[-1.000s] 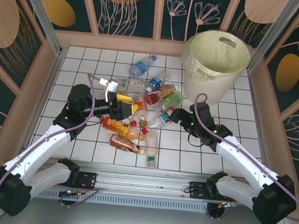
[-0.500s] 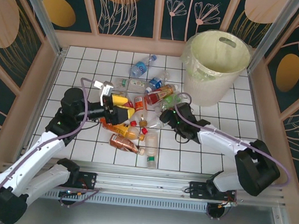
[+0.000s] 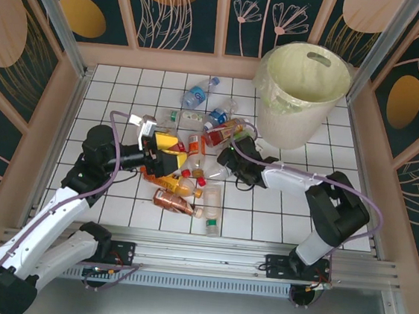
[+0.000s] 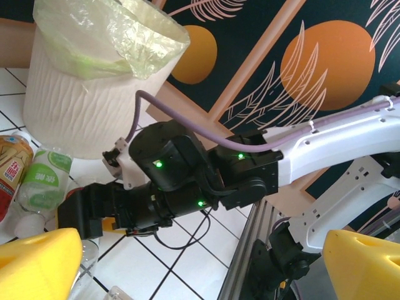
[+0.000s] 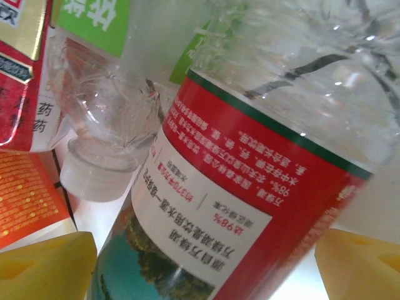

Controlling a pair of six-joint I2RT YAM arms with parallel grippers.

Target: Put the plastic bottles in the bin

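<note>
At 9 o'clock of the worktop (image 3: 112, 87), find the left tool (image 3: 173, 157) spread fully wide, gripping nothing, poised at the 9 o'clock edge of the heap. Dead centre, find the plastic bottles (image 3: 195, 152) lying on their sides in a loose jumble, touching and overlapping, with a few strays toward 12 o'clock. At 3 o'clock of that heap, find the right tool (image 5: 203, 262) open, pads either side of a clear red-labelled bottle (image 5: 237, 187), not visibly clamped on it. Up at 1 o'clock, find the bin (image 3: 291, 124), upright, lined with a clear bag, close beside the heap.

Judge the clear ones light and seemingly empty; treat the orange-tinted ones as possibly heavier. Expect thin, dented walls, likely to buckle under a hard squeeze. Expect slick round plastic, prone to rolling or squirting out sideways. Take hold across the labelled mid-body, square to the long axis, where the wrap probably gives some bite. Avoid the tapered neck and crumpled shoulder. Close gently, and watch for the neighbour pressed against it coming along.
</note>
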